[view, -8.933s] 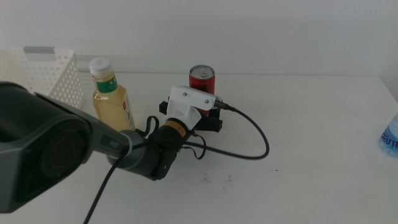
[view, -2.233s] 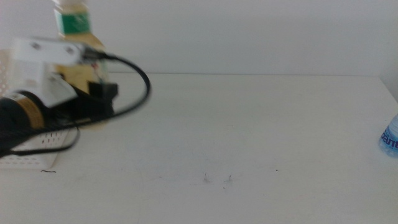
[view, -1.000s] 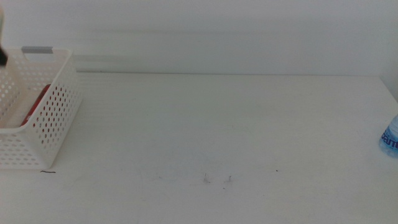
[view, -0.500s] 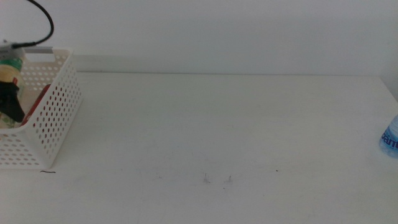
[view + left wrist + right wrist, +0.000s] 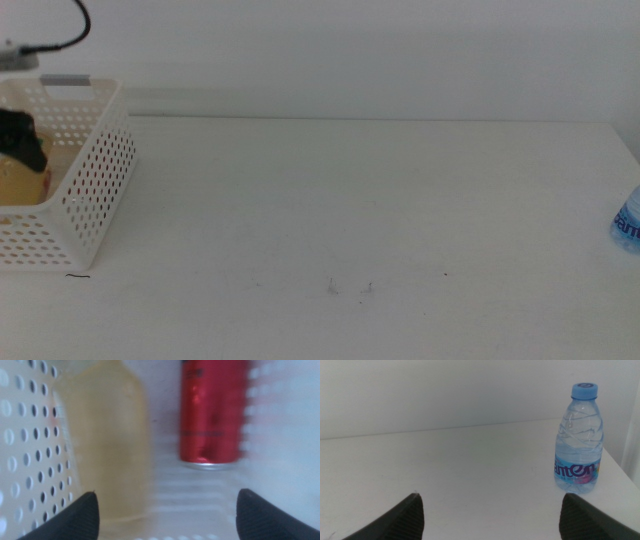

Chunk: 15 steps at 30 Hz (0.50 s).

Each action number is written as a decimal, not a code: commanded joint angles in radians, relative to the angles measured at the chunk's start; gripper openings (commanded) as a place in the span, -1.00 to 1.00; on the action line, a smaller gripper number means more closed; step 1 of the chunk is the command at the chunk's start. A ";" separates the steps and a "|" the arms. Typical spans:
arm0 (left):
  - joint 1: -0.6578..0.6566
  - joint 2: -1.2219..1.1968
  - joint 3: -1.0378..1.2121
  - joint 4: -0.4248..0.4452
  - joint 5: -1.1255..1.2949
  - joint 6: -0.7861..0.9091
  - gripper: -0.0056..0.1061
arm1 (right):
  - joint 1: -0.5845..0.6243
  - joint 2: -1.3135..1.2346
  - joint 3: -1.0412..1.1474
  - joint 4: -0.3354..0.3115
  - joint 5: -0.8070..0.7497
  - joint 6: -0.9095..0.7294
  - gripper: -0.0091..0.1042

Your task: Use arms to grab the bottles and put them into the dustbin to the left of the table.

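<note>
Bottles: yellow-liquid bottle (image 5: 112, 440) and red can (image 5: 212, 412) lie side by side inside the dustbin; the can's side faces the wrist camera
Dustbin: white perforated basket (image 5: 95, 190) at the table's (image 5: 350, 220) left edge; yellow shows at its bottom
Left gripper (image 5: 167, 510): inside the dustbin, above the two items; jaws spread wide, holding nothing
Water bottle (image 5: 579, 440): upright, blue cap, at the table's right edge
Right gripper (image 5: 490, 512): low over the table, jaws apart, facing the water bottle, well short of it
</note>
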 commanded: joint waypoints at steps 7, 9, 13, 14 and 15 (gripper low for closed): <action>-0.172 -0.327 0.071 -0.013 0.010 -0.068 0.78 | -0.002 -0.004 0.004 -0.010 -0.007 -0.004 0.80; -0.250 -0.424 0.087 -0.018 -0.009 -0.055 0.78 | -0.002 -0.004 0.004 -0.010 -0.007 -0.004 0.80; -0.404 -0.556 0.092 -0.073 0.004 0.042 0.78 | -0.002 -0.004 0.004 -0.010 -0.007 -0.004 0.80; -0.443 -0.590 0.092 -0.082 0.004 0.067 0.78 | -0.002 -0.004 0.004 -0.010 -0.007 -0.004 0.80; -0.479 -0.623 0.092 -0.089 0.009 0.076 0.78 | -0.002 -0.004 0.004 -0.010 -0.007 -0.004 0.80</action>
